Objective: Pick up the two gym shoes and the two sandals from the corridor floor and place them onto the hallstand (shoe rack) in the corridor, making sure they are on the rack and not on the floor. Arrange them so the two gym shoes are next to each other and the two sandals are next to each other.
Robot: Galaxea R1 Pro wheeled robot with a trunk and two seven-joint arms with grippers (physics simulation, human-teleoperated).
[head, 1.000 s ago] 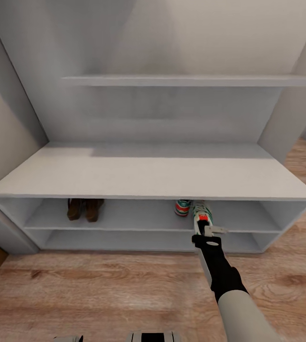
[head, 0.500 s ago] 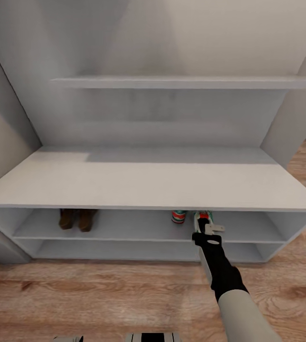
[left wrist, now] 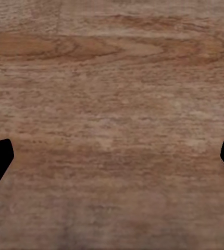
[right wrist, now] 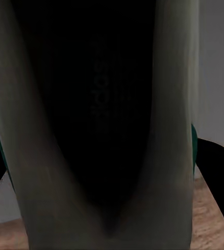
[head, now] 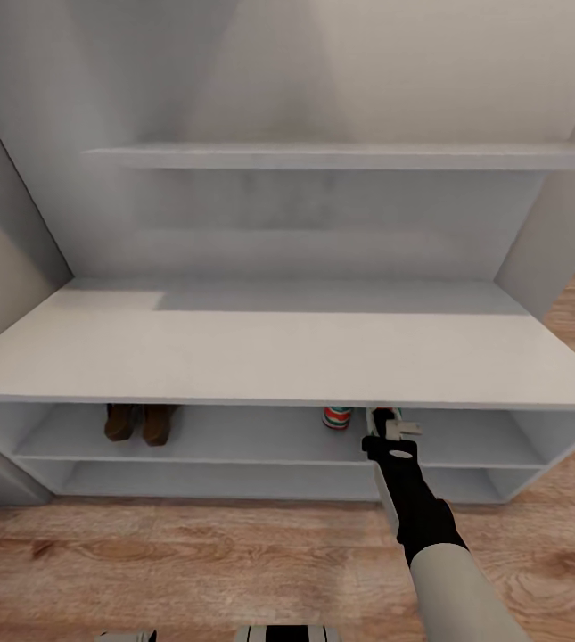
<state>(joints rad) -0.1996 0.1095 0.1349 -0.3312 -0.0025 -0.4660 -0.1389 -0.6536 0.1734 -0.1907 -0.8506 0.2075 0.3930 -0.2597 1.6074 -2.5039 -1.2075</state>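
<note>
Under the bench (head: 287, 357) top, your right pincer (head: 385, 421), clamped on the second shoe (head: 383, 415), is sliding deeper beside its mate (head: 337, 416); left pincer (left wrist: 112, 161) hanging apart

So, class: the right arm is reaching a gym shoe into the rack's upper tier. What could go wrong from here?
1. The right gripper sits just under the hallstand top board; lifting might knock it.
2. The held gym shoe goes in close beside the other gym shoe; pushing further could shove that one.
3. The board hides most of the tier from the head view, so placement is hard to judge.
</note>
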